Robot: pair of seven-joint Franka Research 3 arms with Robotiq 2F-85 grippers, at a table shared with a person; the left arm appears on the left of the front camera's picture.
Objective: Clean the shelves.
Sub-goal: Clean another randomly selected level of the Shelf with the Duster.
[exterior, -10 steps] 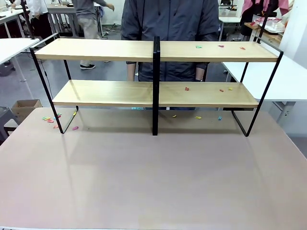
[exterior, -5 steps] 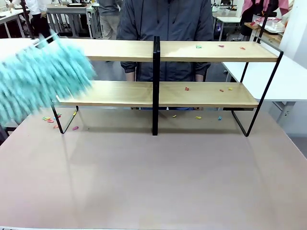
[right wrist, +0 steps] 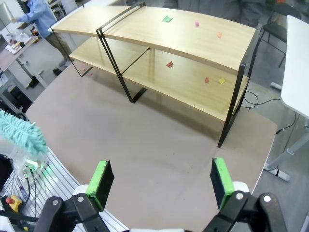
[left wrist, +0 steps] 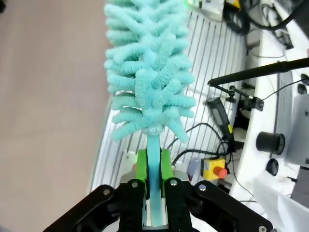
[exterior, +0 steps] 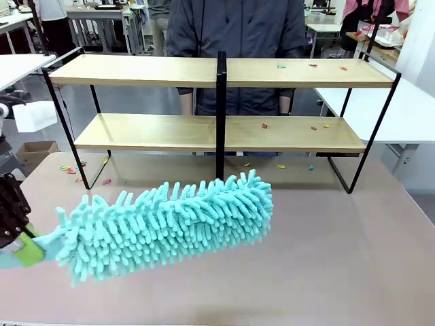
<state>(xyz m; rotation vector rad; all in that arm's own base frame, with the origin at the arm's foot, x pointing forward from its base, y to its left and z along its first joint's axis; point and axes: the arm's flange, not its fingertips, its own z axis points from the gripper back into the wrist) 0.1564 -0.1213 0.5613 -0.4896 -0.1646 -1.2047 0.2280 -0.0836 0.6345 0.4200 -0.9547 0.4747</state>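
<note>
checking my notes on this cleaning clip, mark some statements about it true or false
1. The left claw is shut on the handle of the duster. True.
2. The right claw holds a cloth. False: it is open and empty.
3. Coloured scraps lie on the right half of the shelves. True.
4. The duster is touching the top board. False: it is low over the table, in front of the shelves.
5. A person stands behind the shelves. True.
</note>
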